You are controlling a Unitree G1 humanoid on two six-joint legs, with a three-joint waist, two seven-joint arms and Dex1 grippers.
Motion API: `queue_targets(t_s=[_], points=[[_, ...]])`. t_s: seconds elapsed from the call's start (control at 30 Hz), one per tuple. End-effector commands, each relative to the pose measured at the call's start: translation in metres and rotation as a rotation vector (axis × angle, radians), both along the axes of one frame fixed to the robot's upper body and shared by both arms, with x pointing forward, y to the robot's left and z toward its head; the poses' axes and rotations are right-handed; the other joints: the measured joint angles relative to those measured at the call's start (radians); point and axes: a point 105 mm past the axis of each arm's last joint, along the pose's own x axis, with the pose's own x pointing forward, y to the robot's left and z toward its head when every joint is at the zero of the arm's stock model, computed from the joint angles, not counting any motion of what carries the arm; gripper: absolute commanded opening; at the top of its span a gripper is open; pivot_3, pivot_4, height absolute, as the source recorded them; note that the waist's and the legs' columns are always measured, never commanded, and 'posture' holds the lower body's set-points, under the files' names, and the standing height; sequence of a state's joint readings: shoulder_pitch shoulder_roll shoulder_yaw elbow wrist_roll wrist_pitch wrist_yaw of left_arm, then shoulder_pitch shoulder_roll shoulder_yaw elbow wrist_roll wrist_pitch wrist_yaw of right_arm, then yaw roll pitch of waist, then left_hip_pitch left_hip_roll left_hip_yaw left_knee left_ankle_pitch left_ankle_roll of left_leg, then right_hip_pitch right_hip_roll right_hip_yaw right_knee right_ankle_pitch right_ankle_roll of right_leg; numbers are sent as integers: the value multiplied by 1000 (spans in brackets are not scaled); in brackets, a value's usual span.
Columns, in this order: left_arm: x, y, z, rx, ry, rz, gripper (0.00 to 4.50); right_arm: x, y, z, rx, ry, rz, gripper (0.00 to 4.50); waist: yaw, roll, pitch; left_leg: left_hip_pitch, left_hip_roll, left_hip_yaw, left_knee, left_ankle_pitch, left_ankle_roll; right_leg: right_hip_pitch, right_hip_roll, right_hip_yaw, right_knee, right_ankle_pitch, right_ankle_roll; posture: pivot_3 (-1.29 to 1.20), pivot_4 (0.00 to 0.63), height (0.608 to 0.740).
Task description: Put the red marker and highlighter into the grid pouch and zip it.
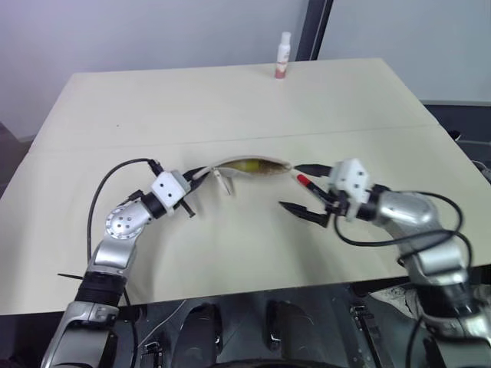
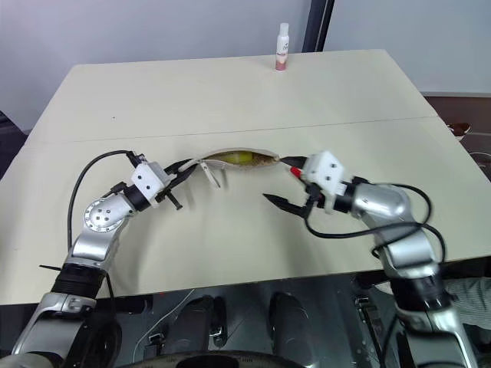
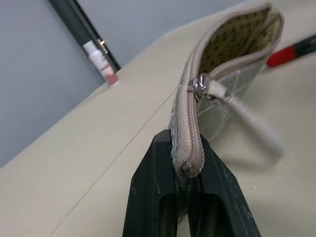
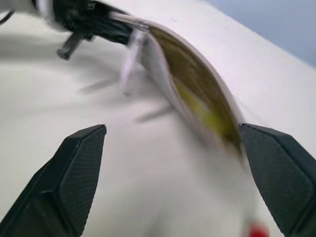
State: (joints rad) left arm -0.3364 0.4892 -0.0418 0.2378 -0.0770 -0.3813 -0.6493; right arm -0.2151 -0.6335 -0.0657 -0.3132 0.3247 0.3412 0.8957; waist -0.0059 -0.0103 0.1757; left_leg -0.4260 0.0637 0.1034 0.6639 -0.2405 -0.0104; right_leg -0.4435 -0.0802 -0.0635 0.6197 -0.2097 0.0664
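Left wrist view: the left gripper (image 3: 190, 170) is clamped on the grid pouch (image 1: 249, 165) end; highlighter (image 1: 249, 164) inside. Beside its far end, the right gripper (image 1: 307, 192) gapes near the red marker (image 1: 301, 180), which may be knocked away.

Both arms are built of rounded, brushed-silver metal segments joined at round joints; the left arm's elbow joint carries a flat silver disc with a ring of small dark screw holes. Each wrist ends in a boxy white plastic housing, and from it rises the gripper: the left gripper (image 1: 201, 177) and the right gripper (image 1: 301, 190) each have two black, wedge-shaped fingers (image 4: 74, 168) with a finely cross-hatched pad surface. Loose black cables loop outside each forearm, from the white housing back toward the elbow. Lower down, black ribbed collars ring the upper arms near the shoulders.
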Motion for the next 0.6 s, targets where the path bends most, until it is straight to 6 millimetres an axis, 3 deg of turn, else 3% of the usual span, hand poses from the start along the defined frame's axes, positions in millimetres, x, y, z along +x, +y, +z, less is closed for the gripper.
queue_targets(t_s=[0.03,0.1,0.37,0.47,0.6], points=[[-1,2,7,8,-47,-3,0,8,-39,-6,7,10,-293,4447,-2,0,0,0,0,0,0,0,0,0,0,0,0,0,0,0,150,740],[0,-1,6,1,-45,-10,0,7,-53,-23,17,70,-390,4447,-2,0,0,0,0,0,0,0,0,0,0,0,0,0,-1,0,150,740],[1,-10,-5,8,-29,-49,0,20,-71,-59,2,146,-445,4447,-5,0,0,0,0,0,0,0,0,0,0,0,0,0,-1,0,150,740],[2,-12,-4,18,-42,-59,0,26,-75,-75,-24,204,-455,3586,-5,0,0,0,0,0,0,0,0,0,0,0,0,0,-1,0,150,740],[3,-11,-2,14,-52,-51,0,27,-72,-71,4,219,-426,1507,-5,0,0,0,0,0,1,0,0,1,0,0,0,1,-1,0,150,740]])
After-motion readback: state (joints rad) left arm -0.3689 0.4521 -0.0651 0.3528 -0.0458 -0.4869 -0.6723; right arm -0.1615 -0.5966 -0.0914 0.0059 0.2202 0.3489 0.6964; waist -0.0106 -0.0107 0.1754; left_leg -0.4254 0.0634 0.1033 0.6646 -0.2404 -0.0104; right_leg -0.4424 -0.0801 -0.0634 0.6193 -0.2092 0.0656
